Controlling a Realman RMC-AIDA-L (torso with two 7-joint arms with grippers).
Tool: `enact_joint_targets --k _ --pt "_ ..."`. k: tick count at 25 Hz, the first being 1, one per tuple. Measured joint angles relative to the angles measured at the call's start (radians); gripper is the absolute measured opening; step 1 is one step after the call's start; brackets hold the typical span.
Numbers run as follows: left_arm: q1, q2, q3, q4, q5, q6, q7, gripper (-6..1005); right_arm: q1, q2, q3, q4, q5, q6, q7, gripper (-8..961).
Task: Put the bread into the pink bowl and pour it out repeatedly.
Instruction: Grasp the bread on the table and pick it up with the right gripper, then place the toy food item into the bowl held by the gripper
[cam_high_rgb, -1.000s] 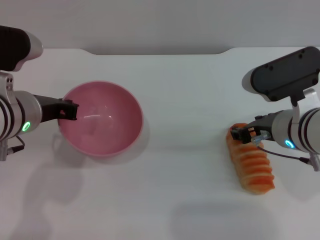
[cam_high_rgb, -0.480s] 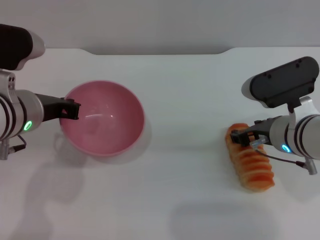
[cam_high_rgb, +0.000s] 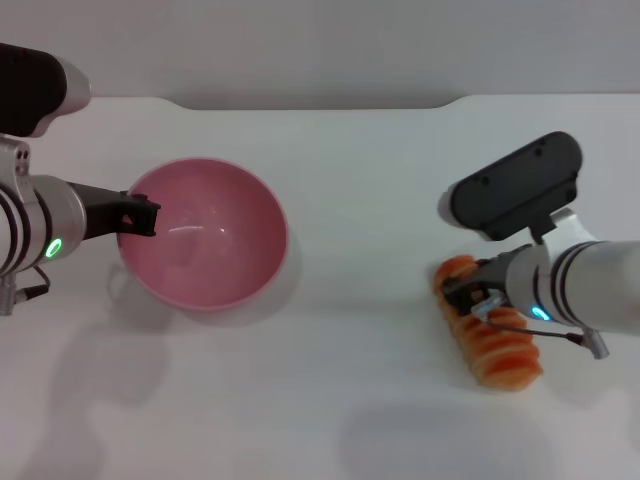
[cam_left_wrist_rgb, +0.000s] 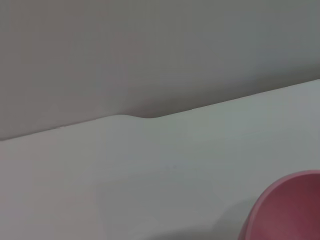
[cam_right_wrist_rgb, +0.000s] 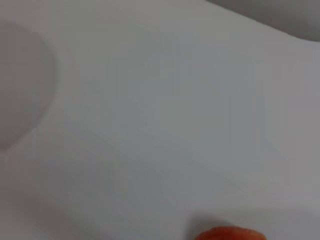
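Observation:
The pink bowl (cam_high_rgb: 205, 238) is held upright and empty above the white table at the left; part of its rim also shows in the left wrist view (cam_left_wrist_rgb: 292, 207). My left gripper (cam_high_rgb: 138, 215) is at the bowl's left rim, shut on it. The bread (cam_high_rgb: 495, 345), an orange-glazed ridged loaf, lies lengthwise at the right. My right gripper (cam_high_rgb: 470, 292) is over the loaf's far end, closing on it, and the arm hides part of that end. An orange edge of the bread (cam_right_wrist_rgb: 227, 234) shows in the right wrist view.
The white table (cam_high_rgb: 360, 200) runs between bowl and bread with nothing on it. Its far edge (cam_high_rgb: 320, 102) meets a grey wall, with a shallow notch in the middle.
My right arm has shifted left and a little nearer, and the bread has moved left with it. The left gripper and the bowl have hardly moved.

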Motion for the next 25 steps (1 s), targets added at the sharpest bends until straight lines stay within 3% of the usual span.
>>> enact_joint_targets --k 3,16,25 --pt "0.003 0.000 0.000 -0.002 0.000 0.000 0.003 50 -0.013 0.001 -0.013 -0.065 -0.026 0.019 0.000 399" --pt "0.005 0.000 0.008 -0.011 0.000 0.006 0.011 50 -0.018 0.000 -0.028 -0.197 -0.073 0.064 0.005 314" --pt "-0.016 -0.002 0.025 -0.038 -0.027 0.013 0.010 49 -0.013 -0.003 -0.015 -0.463 -0.172 0.179 -0.034 242"
